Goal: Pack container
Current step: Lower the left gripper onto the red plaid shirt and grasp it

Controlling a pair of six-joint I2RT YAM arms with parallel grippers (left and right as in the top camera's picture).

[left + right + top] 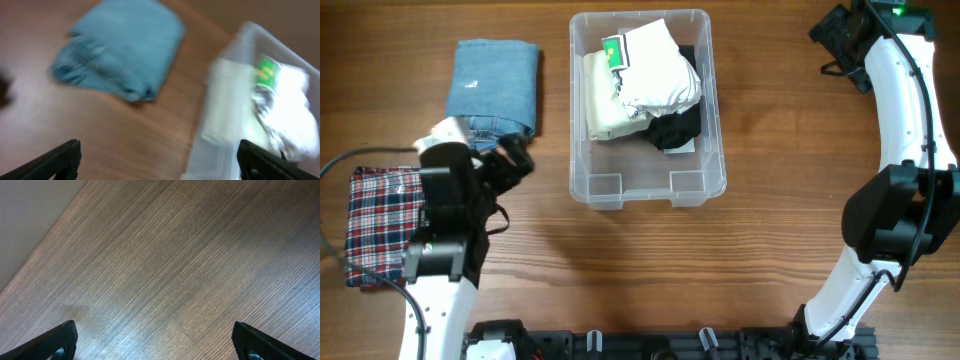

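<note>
Clear, round-cornered plastic container (578,150) sits far-centre on the wood-grain bench (770,230), holding soft folded cloth (650,80) — folded denim (495,85) lies left. Left hand (157,152) and right hand (155,335) gape wide, empty.

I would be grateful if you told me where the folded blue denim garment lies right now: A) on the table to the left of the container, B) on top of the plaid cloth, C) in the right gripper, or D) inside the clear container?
A: the folded blue denim garment lies flat on the table, outside the clear container and to its left.
</note>
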